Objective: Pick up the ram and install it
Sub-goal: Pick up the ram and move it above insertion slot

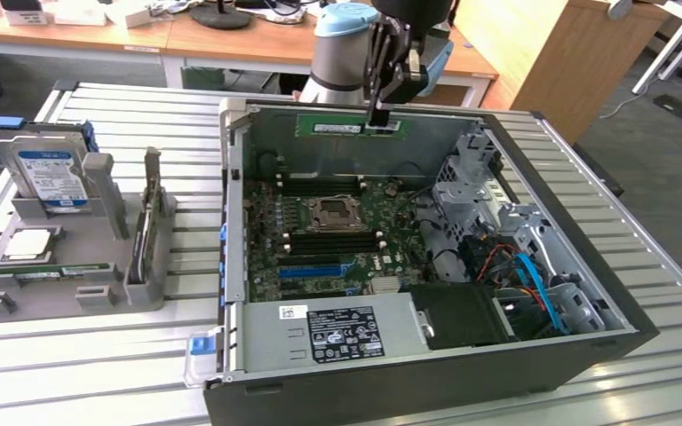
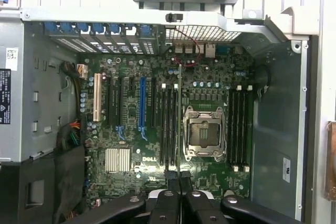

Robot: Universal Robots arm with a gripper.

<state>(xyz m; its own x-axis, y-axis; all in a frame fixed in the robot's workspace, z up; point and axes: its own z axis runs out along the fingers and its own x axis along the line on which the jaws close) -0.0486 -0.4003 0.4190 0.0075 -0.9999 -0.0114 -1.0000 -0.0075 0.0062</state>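
Wrist view, cropped hand (image 2: pixel 179 180) pinching edge-on ram (image 2: pixel 180 119)

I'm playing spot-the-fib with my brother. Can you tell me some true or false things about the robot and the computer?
1. The gripper is shut on the ram. True.
2. The ram is pushed into a slot on the motherboard. False: it hangs in the air over the board, held by the gripper.
3. The hard drive stands in the grey tray beside the computer case. True.
4. The computer case has its side cover on. False: it is open and the motherboard shows.
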